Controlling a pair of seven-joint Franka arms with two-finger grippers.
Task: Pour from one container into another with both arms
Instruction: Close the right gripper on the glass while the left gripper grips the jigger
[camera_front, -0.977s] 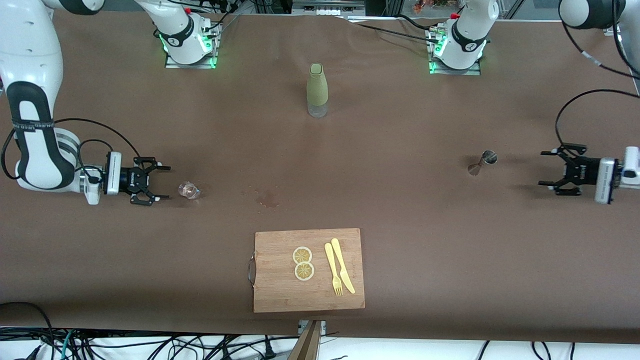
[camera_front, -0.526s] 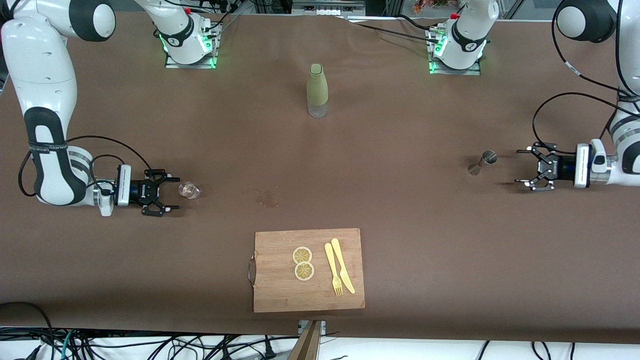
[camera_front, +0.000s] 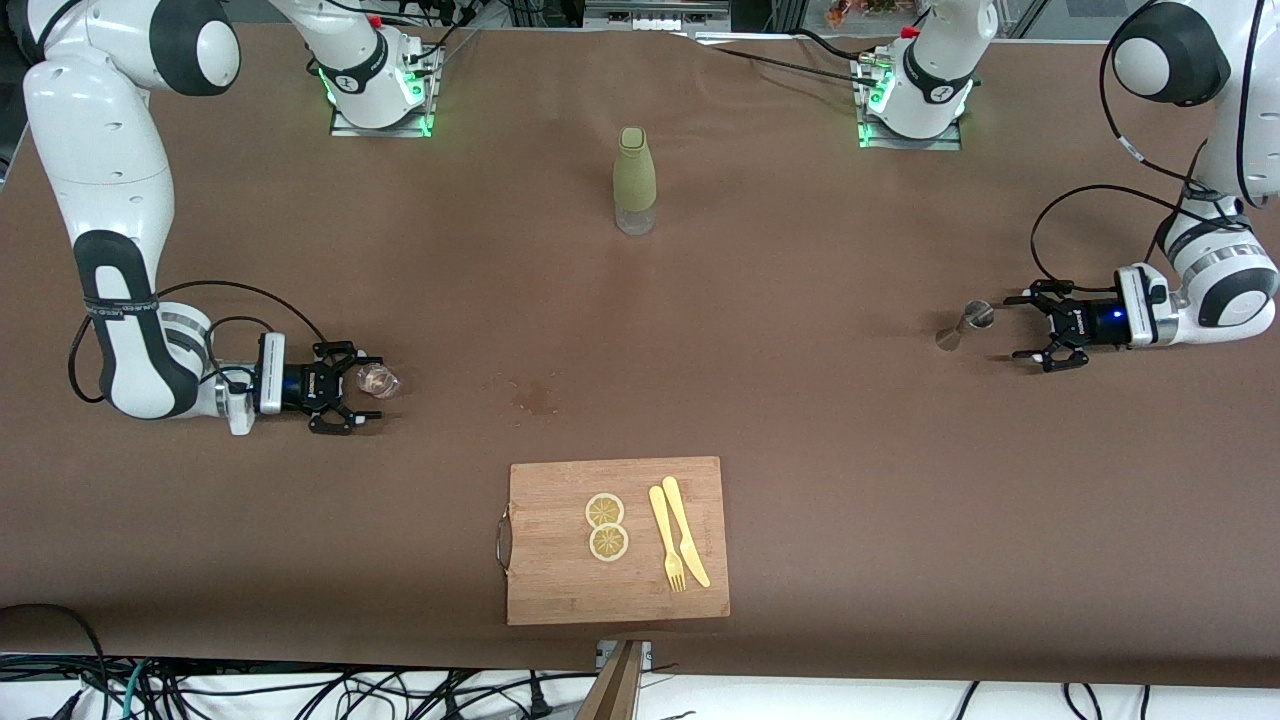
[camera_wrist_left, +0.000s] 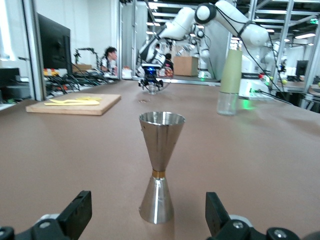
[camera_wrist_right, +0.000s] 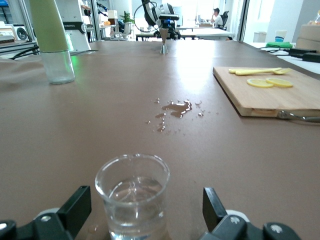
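A small clear glass (camera_front: 378, 379) holding clear liquid stands toward the right arm's end of the table. My right gripper (camera_front: 362, 388) is low at the table, open, and its fingertips reach either side of the glass (camera_wrist_right: 132, 197) without touching it. One of its fingers (camera_wrist_right: 75, 207) stands well apart from the glass wall. A steel hourglass-shaped jigger (camera_front: 965, 325) stands upright toward the left arm's end. My left gripper (camera_front: 1022, 328) is open just short of it, and the jigger (camera_wrist_left: 159, 175) sits centred ahead of the wide gap between the fingers (camera_wrist_left: 215, 217).
A green-sleeved bottle (camera_front: 634, 180) stands mid-table near the bases. A wooden cutting board (camera_front: 560, 590) near the front edge carries two lemon slices (camera_front: 606, 527) and a yellow fork and knife (camera_front: 678, 545). A small wet spill (camera_front: 535, 397) marks the cloth between glass and board.
Both arms have slid inward along the table. The right gripper has reached the glass, and the left gripper has closed most of the distance to the jigger. Both stayed open.
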